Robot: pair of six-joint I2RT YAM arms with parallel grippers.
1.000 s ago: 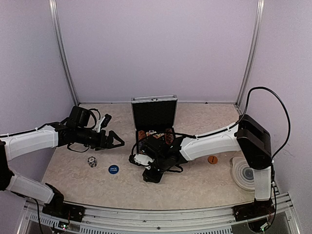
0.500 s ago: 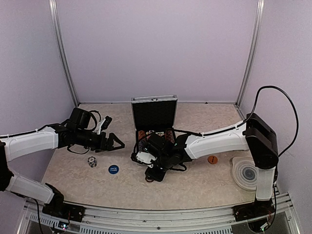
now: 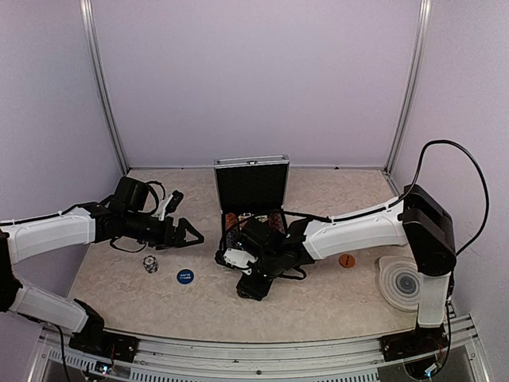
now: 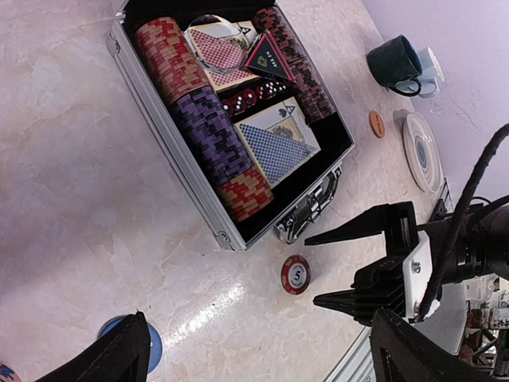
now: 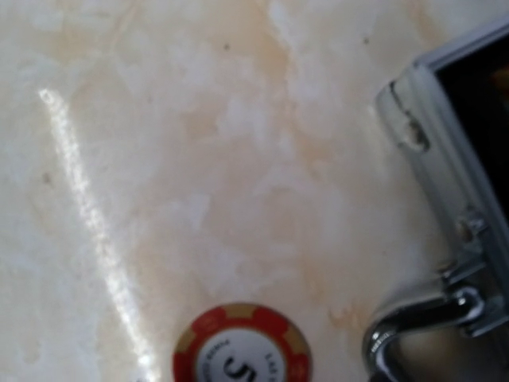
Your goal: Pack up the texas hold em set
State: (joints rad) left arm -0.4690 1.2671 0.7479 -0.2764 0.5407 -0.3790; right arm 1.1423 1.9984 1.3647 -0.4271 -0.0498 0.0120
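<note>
Loose red chip lies flat on the table, lower middle of the left wrist view, just below the handle of the open case. It is round, so it has no long axis. Right gripper sits just right of it, jaws apart and holding nothing, while left gripper, spread wide, hangs well apart at left. The case wall crowds the chip's upper side, with bare table below and left.

Ribbed silver aluminium case: black lining. Stacked chip rows inside run red-and-cream striped, then purple-and-black. Red lattice-backed card deck; blue lattice-backed card deck. Black triangle marker, red-edged. Loose round chip: red, cream edge blocks, white centre. Tabletop beige, marbled.
</note>
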